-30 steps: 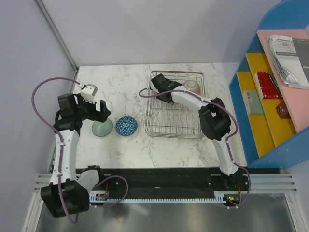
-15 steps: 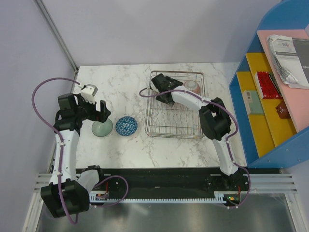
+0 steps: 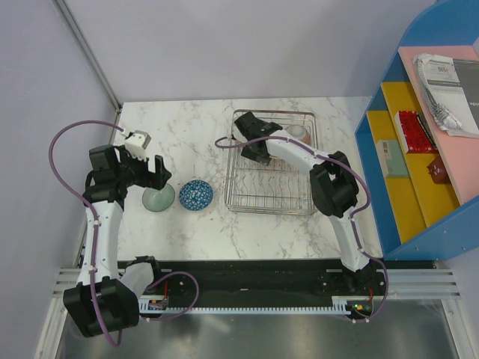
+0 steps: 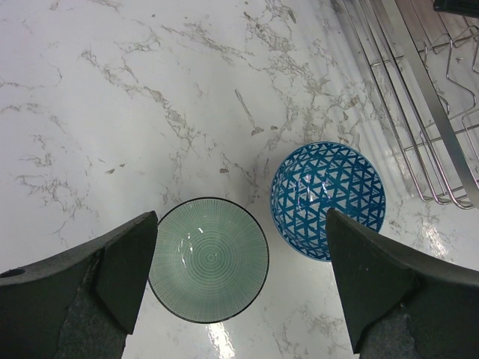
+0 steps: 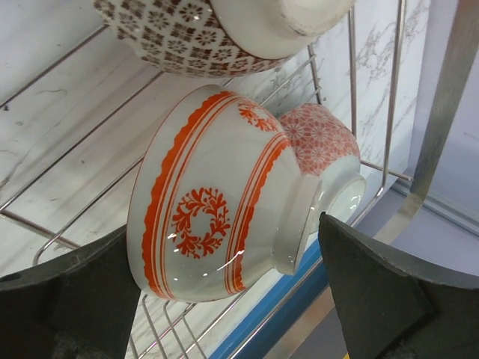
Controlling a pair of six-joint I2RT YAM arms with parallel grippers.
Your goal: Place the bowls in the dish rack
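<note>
Top view, left arm (image 3: pixel 112 179): bent at the elbow over the left of the desk (image 3: pixel 224 232), wrist turned down, left jaws above the green bowl (image 3: pixel 159 199).
Top view, right arm (image 3: pixel 299 155): stretched far and to the left across the dish rack (image 3: pixel 271 211), its wrist over the far left part.
Top view, bowls: the blue bowl (image 3: pixel 196 194) stands just right of the green one, on the desk and left of the rack; a pink bowl (image 3: pixel 298 133) sits in the far right corner of the rack.
Left wrist view: left jaws released and spread wide, grasping nothing; both bowls upright between them, close together.
Right wrist view: right jaws released, one on each side of the orange-banded bowl (image 5: pixel 217 217); it lies tilted on the rack wires, with the pink bowl behind it and a brown-patterned bowl (image 5: pixel 224 30) beside it.
</note>
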